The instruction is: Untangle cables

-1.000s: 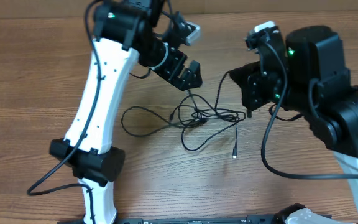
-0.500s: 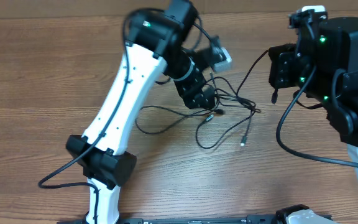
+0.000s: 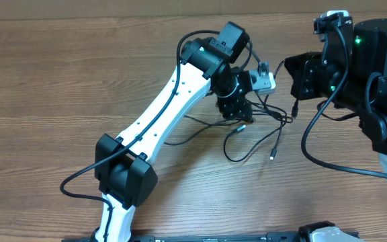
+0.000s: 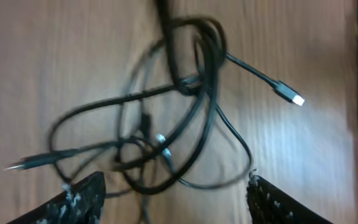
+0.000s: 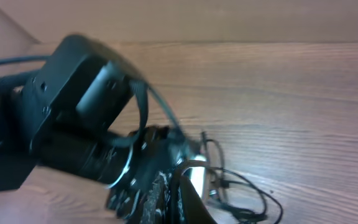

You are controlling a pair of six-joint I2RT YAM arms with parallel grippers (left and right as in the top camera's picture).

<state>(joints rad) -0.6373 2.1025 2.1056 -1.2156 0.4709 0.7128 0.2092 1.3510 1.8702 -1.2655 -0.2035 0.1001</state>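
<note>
The cables [image 3: 242,152] lie as a tangle of thin black cords on the wood right of centre, one plug end [image 3: 272,156] pointing to the front. My left gripper [image 3: 239,115] hangs low over the tangle's upper part. In the left wrist view it [image 4: 173,202] is open, its fingers [image 4: 79,199] straddling the knotted cables [image 4: 185,87], and a silver-tipped plug [image 4: 296,99] sticks out right. My right gripper [image 3: 294,104] is at the tangle's right edge. In the right wrist view it [image 5: 178,199] is shut on a cable that runs between its fingers to the tangle [image 5: 247,199].
The left arm's white link [image 3: 173,101] crosses the table diagonally from its joint [image 3: 123,178] at the front left. A thick black arm wire [image 3: 308,148] loops down from the right arm. The left arm's black wrist [image 5: 73,124] fills the right wrist view's left side.
The left arm has swung right and come over the tangle, its jaws narrowing. The right gripper pulled right and back, and the tangle slid right with it.
</note>
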